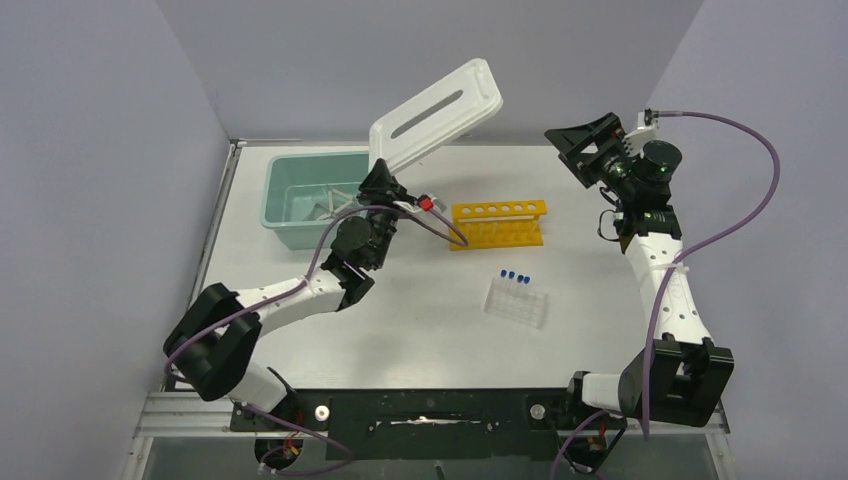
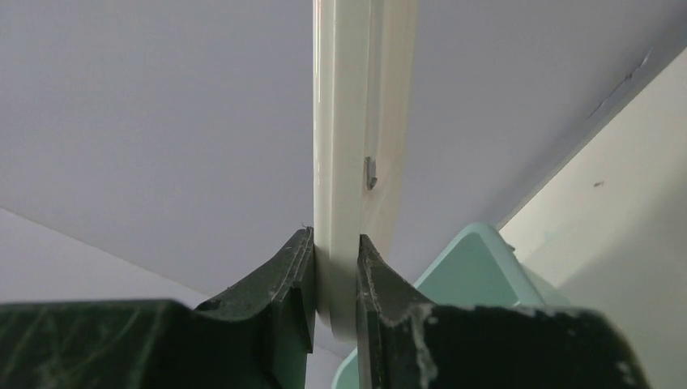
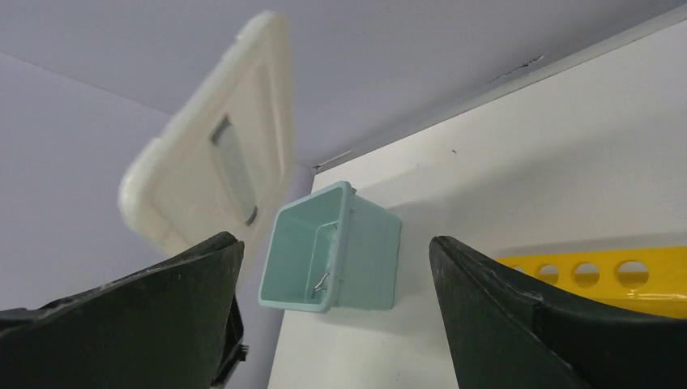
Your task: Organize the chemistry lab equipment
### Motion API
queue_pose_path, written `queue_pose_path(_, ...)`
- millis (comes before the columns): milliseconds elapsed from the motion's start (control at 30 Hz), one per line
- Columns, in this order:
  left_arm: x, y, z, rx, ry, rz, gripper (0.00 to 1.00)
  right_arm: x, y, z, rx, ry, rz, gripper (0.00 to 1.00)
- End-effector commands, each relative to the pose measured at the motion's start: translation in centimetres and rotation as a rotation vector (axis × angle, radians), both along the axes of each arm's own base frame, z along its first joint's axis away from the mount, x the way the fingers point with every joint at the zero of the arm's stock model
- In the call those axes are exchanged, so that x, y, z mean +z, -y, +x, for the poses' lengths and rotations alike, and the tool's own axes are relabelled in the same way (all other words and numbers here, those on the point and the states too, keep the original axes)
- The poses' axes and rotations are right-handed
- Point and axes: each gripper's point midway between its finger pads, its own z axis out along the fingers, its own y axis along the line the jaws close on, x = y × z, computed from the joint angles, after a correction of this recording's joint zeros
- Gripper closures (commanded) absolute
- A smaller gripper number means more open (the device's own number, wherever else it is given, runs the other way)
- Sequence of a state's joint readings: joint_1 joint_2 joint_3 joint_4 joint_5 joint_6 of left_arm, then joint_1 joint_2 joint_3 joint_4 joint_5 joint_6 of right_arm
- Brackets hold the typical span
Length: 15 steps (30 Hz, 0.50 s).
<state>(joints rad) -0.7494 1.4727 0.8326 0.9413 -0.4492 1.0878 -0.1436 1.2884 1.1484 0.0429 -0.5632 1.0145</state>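
Aloft, lid (image 1: 450,122) edge pinched by left gripper (image 2: 334,240).

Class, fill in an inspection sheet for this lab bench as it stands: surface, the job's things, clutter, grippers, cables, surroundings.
Surface: white table, no spills seen.
Job's things: blue-capped tubes stand in a clear rack; small items lie in the teal tub, too small to name.
Clutter: yellow rack, no tubes seen in it.
Grippers: left gripper shut on the white lid, held tilted above the tub; right gripper open, raised, holding nothing.
Cables: purple cables run along both arms; the left one loops close to the yellow rack.
Surroundings: grey walls on three sides.
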Motion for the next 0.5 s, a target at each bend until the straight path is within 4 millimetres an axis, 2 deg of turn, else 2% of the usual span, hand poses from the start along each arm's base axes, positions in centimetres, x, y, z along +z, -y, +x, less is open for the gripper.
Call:
queue_pose_path(0,2.8,-0.4,-1.4,0.078,0.194,0.087,1.0,4.4,-0.9,-0.8,0.056,0.149,0.012,0.12)
queue_pose_path(133,1.5,0.0,-1.8,0.106,0.205,0.144,1.0,3.6,-1.0,-0.6,0.066,0.133,0.017,0.12)
queue_pose_path(267,0.5,0.9,-2.2,0.115,0.218,0.188,1.0,1.6,-1.2,0.1,0.067,0.068,-0.033,0.11)
queue_pose_path(467,-0.1,1.9,-2.6,0.115,0.235,0.218,1.0,-0.2,-3.5,0.7,0.136,0.014,-0.074,0.1)
